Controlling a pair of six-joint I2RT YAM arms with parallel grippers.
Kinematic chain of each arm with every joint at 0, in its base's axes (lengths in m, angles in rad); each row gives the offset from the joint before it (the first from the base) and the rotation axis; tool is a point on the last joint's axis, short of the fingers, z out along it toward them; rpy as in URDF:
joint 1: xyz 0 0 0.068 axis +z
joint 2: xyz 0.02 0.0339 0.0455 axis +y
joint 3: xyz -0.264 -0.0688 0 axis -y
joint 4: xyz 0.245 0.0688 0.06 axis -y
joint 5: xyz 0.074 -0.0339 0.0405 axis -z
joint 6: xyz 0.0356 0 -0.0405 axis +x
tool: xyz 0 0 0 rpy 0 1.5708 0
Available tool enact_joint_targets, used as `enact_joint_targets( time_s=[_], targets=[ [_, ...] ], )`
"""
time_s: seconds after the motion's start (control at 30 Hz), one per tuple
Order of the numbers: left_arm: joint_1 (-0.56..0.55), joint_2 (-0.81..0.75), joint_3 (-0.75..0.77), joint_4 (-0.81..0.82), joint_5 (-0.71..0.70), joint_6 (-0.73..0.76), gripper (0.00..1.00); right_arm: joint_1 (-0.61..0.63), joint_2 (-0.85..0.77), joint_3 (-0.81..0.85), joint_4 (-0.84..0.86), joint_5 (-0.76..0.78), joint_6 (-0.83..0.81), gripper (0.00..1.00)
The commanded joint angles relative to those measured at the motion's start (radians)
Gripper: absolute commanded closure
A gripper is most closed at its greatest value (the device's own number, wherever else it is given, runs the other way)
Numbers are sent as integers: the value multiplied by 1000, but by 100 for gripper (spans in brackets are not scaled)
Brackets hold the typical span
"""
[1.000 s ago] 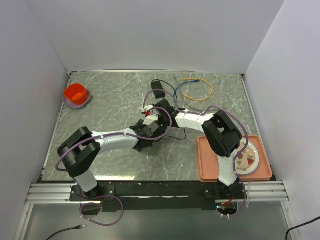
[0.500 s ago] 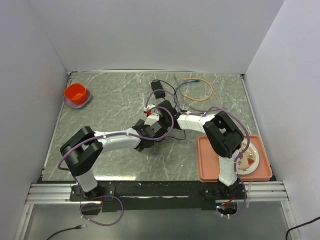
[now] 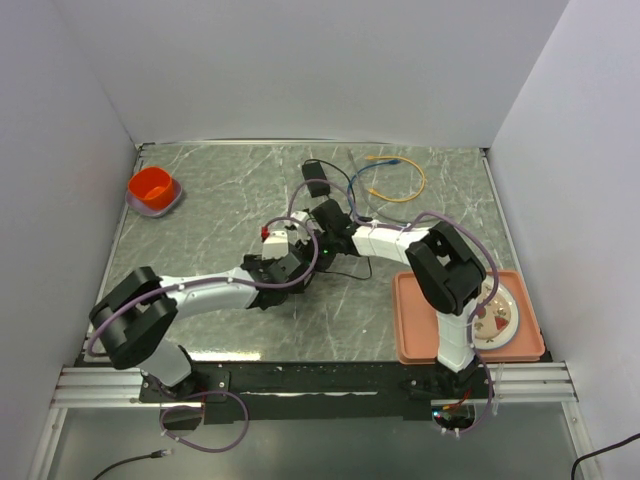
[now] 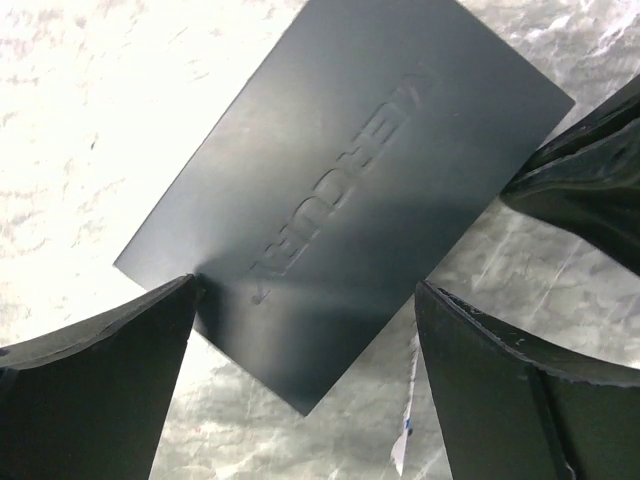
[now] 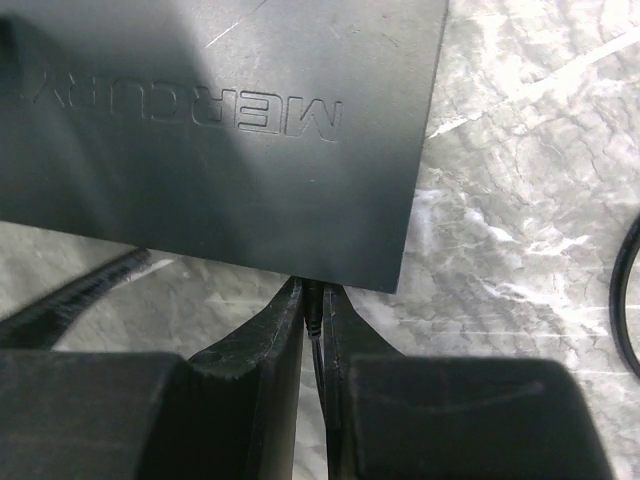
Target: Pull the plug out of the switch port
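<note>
In the left wrist view the flat black switch box (image 4: 350, 190) lies on the marble, one corner between the fingers of my left gripper (image 4: 308, 290), which is open wide. The left fingertip (image 4: 180, 300) is at the box's edge. In the right wrist view my right gripper (image 5: 316, 290) is shut on the thin black plug (image 5: 315, 305). The plug sits at the switch port in the box's (image 5: 220, 130) long edge. From above, both grippers (image 3: 283, 262) (image 3: 318, 238) meet at mid-table and cover most of the box.
A small black adapter brick (image 3: 316, 181) with a thin lead lies behind the grippers. Yellow and blue cables (image 3: 396, 176) coil at the back right. An orange bowl (image 3: 153, 190) stands at the back left. A pink tray (image 3: 405, 330) with a plate (image 3: 495, 315) is near the right arm's base.
My left gripper has opened wide, and the left arm has shifted slightly to the left. The right gripper has kept its grip at the box's edge.
</note>
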Motion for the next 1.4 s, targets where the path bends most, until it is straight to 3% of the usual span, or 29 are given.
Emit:
enact_joint_targets(
  time_s=[0.0,0.1,0.17,0.27,0.5,0.63,0.73,0.97,1.0,1.23,1.37],
  targets=[
    [1,-36,-98,-37,117,-80,3,5,35,33,-169,-6,-68,100],
    [1,-45,-100,-29,121,-83,1,4,49,64,-195,-21,-91,100],
    [-1,-29,-68,-61,106,-118,5,5,46,78,-210,-44,-117,100],
    [-25,52,0,-149,68,-184,3,5,40,108,-246,-52,-149,100],
    [-179,136,92,-233,-46,-225,14,19,14,98,-250,-58,-200,100],
    [-179,163,87,-211,-34,-222,18,22,37,128,-267,-49,-198,100],
    [-179,160,51,-158,-12,-219,28,22,53,150,-273,-66,-203,100],
    [-180,155,31,-111,-20,-139,32,22,92,210,-306,-98,-207,100],
    [-179,163,47,-121,-26,-141,38,23,90,210,-302,-101,-206,100],
    [-163,226,24,-111,26,-192,51,25,57,153,-247,-107,-119,100],
    [-151,235,14,-94,49,-195,53,36,43,87,-191,-104,-51,100]
  ],
)
